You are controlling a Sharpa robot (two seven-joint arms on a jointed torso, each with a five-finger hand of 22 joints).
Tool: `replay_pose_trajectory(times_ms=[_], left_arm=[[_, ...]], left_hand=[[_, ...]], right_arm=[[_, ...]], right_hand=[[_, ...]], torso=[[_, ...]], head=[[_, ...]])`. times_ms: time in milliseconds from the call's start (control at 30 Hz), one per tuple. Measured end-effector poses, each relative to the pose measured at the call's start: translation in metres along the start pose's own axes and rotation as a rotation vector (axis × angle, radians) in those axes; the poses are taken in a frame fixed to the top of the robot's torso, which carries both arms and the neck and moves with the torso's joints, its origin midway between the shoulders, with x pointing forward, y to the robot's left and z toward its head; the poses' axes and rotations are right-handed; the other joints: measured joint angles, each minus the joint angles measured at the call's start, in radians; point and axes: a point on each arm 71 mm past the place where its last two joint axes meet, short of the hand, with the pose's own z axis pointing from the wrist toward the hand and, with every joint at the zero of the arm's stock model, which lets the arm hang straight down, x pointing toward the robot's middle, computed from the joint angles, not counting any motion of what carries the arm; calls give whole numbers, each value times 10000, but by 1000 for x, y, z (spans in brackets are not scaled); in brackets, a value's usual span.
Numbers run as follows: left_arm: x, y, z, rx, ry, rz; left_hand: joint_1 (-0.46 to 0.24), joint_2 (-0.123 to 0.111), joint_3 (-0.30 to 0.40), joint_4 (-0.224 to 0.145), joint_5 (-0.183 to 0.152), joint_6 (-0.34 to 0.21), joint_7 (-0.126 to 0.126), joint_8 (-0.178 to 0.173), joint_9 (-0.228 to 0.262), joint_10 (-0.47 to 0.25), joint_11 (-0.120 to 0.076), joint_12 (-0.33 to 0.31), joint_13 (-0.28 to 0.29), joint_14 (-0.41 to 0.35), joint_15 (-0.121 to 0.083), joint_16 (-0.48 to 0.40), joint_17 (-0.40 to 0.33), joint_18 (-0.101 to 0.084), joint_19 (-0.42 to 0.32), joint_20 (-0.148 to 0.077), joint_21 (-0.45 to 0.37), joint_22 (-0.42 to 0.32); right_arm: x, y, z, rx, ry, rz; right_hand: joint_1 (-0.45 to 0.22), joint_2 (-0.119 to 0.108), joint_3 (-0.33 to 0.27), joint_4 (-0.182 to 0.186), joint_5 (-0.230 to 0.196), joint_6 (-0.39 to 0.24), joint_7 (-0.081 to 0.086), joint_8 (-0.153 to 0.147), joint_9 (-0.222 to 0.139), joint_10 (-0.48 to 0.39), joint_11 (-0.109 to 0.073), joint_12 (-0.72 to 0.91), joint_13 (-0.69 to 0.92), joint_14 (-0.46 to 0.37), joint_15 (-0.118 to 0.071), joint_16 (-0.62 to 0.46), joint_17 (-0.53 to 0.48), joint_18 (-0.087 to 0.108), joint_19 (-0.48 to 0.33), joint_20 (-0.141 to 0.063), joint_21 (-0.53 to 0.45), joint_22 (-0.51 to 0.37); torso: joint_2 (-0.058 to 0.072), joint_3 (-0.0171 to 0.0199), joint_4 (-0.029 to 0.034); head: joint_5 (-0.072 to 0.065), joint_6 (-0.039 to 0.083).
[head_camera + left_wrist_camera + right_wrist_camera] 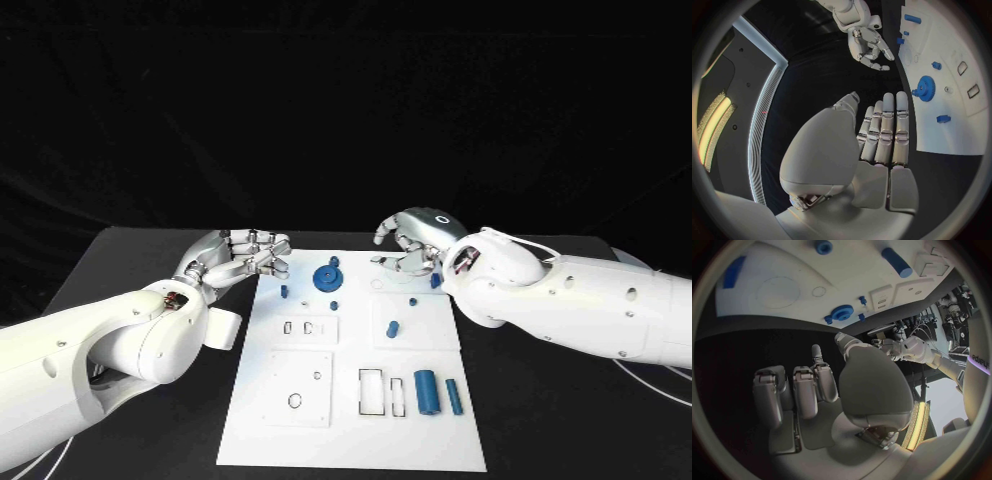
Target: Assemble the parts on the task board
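Observation:
The white task board (353, 440) lies in the middle of the table. A blue gear (329, 275) stands near its far edge, with small blue pegs (284, 292) around it. A short blue cylinder (391, 327) lies mid-board. A thick blue cylinder (426, 390) and a thin blue rod (453, 397) lie at the near right. My left hand (248, 255) hovers over the far left corner, fingers extended and holding nothing. My right hand (411, 242) hangs above the far right edge, fingers loosely curved and apart, also holding nothing. The gear (926, 88) shows beyond my left fingertips (892, 102).
Rectangular slots (371, 391) and round holes (296, 400) are cut into the board's near half. Black tabletop (144, 270) surrounds the board on both sides. My white forearms reach in over the table's left and right sides.

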Motion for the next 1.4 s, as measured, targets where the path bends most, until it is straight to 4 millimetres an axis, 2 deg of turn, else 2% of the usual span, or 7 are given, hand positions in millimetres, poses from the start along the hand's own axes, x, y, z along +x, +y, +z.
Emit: replay_pose_trajectory(times_ms=[100,133,300,567,700,900,1400], left_arm=[[1,0,0,5,22,-8],[2,0,1,8,33,-12],[4,0,1,16,78,-31],[4,0,2,16,90,-40],[4,0,2,13,81,-38],[3,1,2,4,53,-29],[1,1,2,4,32,-23]], left_hand=[[0,0,0,0,0,-37,37,0,0,0,0,0,0,0,0,0,10,1,0,0,0,0],[0,0,0,0,0,-37,37,0,0,0,0,0,0,0,0,0,10,1,0,0,0,0],[0,0,0,0,0,-37,37,0,0,0,0,0,0,0,0,0,10,0,0,0,44,0],[0,0,0,0,0,-37,37,0,0,0,0,-36,0,0,0,0,9,1,1,0,46,8],[-33,-33,0,0,0,-37,37,0,-11,-39,35,-36,0,0,0,11,24,0,1,1,46,27],[-54,-54,0,0,0,-37,37,0,-11,-38,35,-36,0,-35,35,39,23,0,1,1,86,36],[-54,-54,0,0,0,-37,37,0,-10,-38,35,-36,0,-35,35,39,32,0,1,1,85,35]], right_arm=[[-11,-20,-13,351,-102,243],[-15,-29,-19,489,-102,375],[-22,-56,-38,843,48,847],[-5,-86,-64,1164,698,1440],[4,-94,-71,1225,945,1621],[12,-102,-74,1286,1113,1757],[26,-102,-61,1230,1295,1882]], right_hand=[[164,-51,20,-21,-161,0,0,-8,-17,0,0,0,0,0,0,0,0,0,0,0,0,0],[420,-70,105,-104,-229,0,-1,-71,-33,0,0,-13,-1,0,0,0,-1,0,0,0,0,0],[750,-327,85,-246,-120,-73,72,-206,-75,-74,74,-107,-1,0,0,0,-1,0,0,0,0,-1],[1063,-327,73,-342,89,-108,108,-296,-99,-111,110,-107,-2,0,0,0,-2,0,0,0,0,-2],[1102,-366,44,-371,89,-108,107,-314,-98,-111,110,-158,-2,-3,3,0,-3,0,0,0,0,-3],[1141,-406,16,-399,127,-182,170,-405,-124,-146,146,-159,-2,1,74,0,-3,0,-26,32,0,-3],[1185,-361,16,-398,164,-290,212,-487,-148,-181,180,-198,-3,1,74,0,-4,0,1,73,0,-5]], torso=[[-28,18,-35],[-34,19,-42],[-67,59,-105],[-95,110,-168],[-99,120,-168],[-104,110,-156],[-100,89,-145]], head=[[-15,2],[-23,2],[-72,-43],[-103,-122],[-106,-136],[-117,-145],[-58,-201]])
